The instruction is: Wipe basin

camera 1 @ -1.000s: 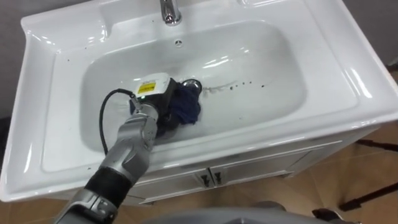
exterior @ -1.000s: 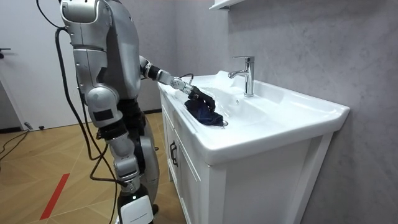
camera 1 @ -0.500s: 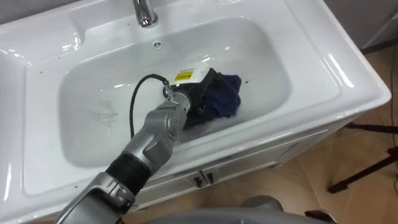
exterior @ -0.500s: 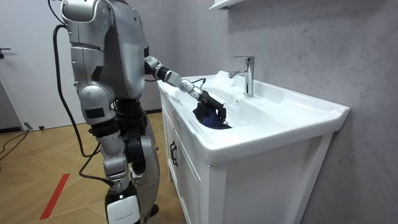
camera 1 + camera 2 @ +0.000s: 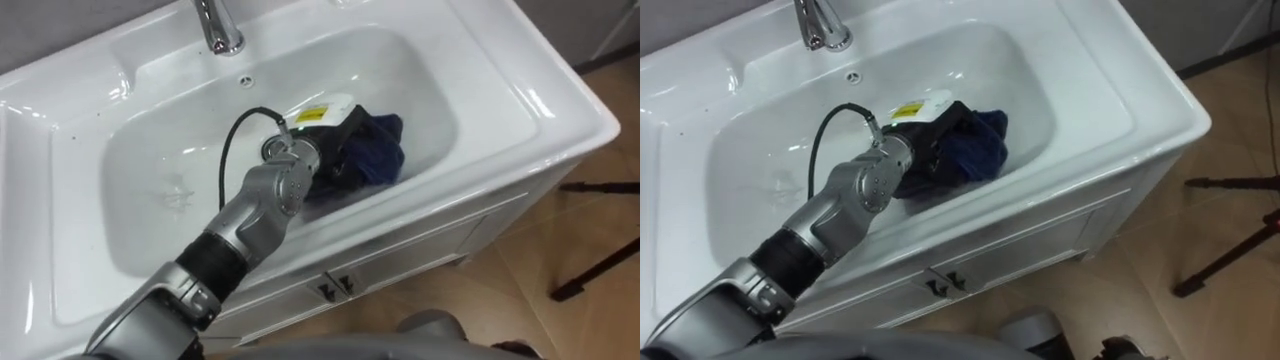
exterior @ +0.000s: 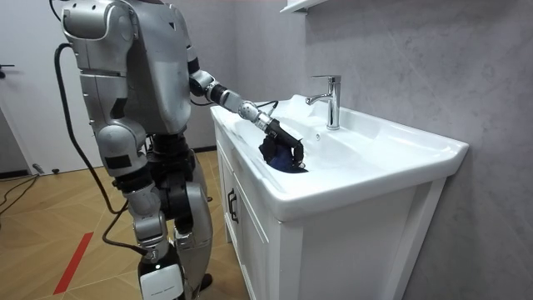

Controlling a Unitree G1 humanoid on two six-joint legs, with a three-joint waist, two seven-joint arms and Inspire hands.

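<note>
Here, left hand clenched on blue cloth, bunched beneath it, in basin.

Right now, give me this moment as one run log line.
step: wipe basin | left hand on dark blue cloth | cloth: in bowl, right of centre

I have my left arm stretched far forward, wrist bent down, left hand clenched on the cloth

left hand + cloth | slid from mid-basin toward its right wall; torso turned
</note>
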